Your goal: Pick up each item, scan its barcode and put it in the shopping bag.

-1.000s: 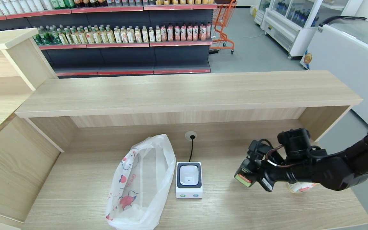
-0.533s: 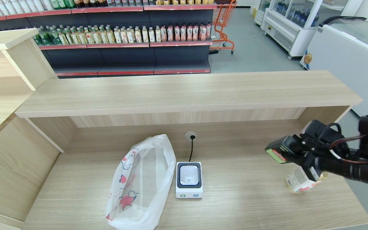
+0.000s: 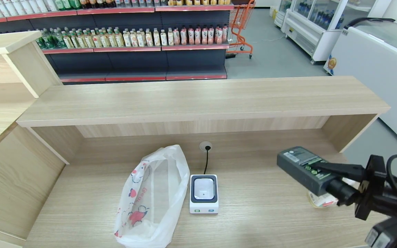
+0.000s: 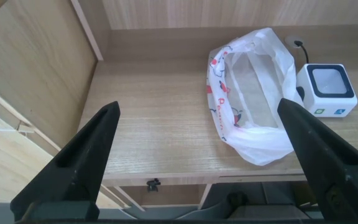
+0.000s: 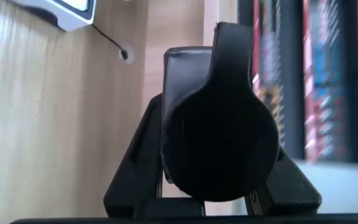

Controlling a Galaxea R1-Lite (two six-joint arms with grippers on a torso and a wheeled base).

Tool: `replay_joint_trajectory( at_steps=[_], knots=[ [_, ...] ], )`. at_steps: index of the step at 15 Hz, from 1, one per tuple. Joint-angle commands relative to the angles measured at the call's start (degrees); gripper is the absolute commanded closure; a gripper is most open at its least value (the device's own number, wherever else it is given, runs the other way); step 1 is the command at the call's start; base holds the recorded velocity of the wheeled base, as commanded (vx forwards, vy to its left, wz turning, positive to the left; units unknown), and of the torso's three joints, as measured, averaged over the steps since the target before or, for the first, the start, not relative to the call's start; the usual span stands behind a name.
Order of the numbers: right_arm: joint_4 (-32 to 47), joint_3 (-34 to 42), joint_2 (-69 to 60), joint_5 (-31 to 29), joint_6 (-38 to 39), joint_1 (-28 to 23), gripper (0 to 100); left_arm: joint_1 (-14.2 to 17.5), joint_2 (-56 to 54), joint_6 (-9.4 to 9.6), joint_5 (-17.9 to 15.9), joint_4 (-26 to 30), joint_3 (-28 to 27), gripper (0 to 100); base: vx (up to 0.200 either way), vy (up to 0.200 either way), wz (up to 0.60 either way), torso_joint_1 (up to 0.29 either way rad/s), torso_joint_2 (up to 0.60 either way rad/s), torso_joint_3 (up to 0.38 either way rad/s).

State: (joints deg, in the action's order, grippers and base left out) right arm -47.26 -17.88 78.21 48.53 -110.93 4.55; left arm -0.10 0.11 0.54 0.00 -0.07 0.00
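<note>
A shop aisle with shelves (image 3: 133, 38) of bottles runs behind a pale wooden tabletop (image 3: 253, 217). The right hand (image 3: 322, 179) hangs above the tabletop's right end, its fingers clamped on a dark grey box (image 3: 298, 162) held clear of the surface. The box's long axis runs out from the hand toward the far left, with a labelled broad face turned up. The scanner (image 3: 203, 193) sits at mid-tabletop, window upward, well apart to the left of the box, and the shopping bag (image 3: 150, 199) lies just left of it with its mouth toward the back. The next move looks like a leftward carry, probably with a roll, though I cannot tell where the barcode is. A labelled container (image 3: 319, 201) rests under the right arm. The left hand (image 4: 197, 111) hovers near the bag, spread wide and empty.
</note>
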Motion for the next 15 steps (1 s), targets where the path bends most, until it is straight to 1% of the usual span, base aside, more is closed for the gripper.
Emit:
replay_joint_trajectory(
  at_steps=[1,2,3,6,7,8,9,11,15],
  knots=[
    [11.8,-0.6,4.3,4.8,-19.9,6.2,100,0.0,0.0,-0.01,0.0,0.0,0.0,0,0.000,0.000,0.00,0.000,0.00,0.000],
    [14.4,-1.1,4.7,4.6,-24.3,7.5,100,0.0,0.1,-0.01,0.0,0.0,0.0,0,0.000,0.000,0.00,0.000,0.00,0.000],
    [17.6,-2.1,5.8,4.6,-31.9,9.4,100,0.0,0.0,-0.01,0.0,0.0,0.0,0,0.000,0.000,0.00,0.000,0.00,0.000],
    [17.5,-3.2,10.4,6.0,-38.6,9.7,100,0.0,0.0,-0.01,0.0,0.0,0.0,0,0.000,0.000,0.00,0.000,0.00,0.000],
    [17.6,-5.8,12.6,9.4,-42.3,10.1,100,0.0,0.1,-0.01,0.0,0.0,0.0,0,0.000,0.000,0.00,0.000,0.00,0.000],
    [17.6,-7.8,14.3,10.4,-45.9,11.6,100,0.0,0.1,-0.01,0.0,0.0,0.0,0,0.000,0.000,0.00,0.000,0.00,0.000],
    [17.6,-9.4,15.0,10.6,-47.4,12.8,100,0.0,0.1,-0.01,0.0,0.0,0.0,0,0.000,0.000,0.00,0.000,0.00,0.000],
    [17.6,-9.4,15.3,10.7,-49.0,13.4,100,0.0,0.1,-0.01,0.0,0.0,0.0,0,0.000,0.000,0.00,0.000,0.00,0.000],
    [17.8,-12.2,16.6,10.4,-51.4,24.1,100,0.0,0.1,-0.01,0.0,0.0,0.0,0,0.000,0.000,0.00,0.000,0.00,0.000]
  ],
)
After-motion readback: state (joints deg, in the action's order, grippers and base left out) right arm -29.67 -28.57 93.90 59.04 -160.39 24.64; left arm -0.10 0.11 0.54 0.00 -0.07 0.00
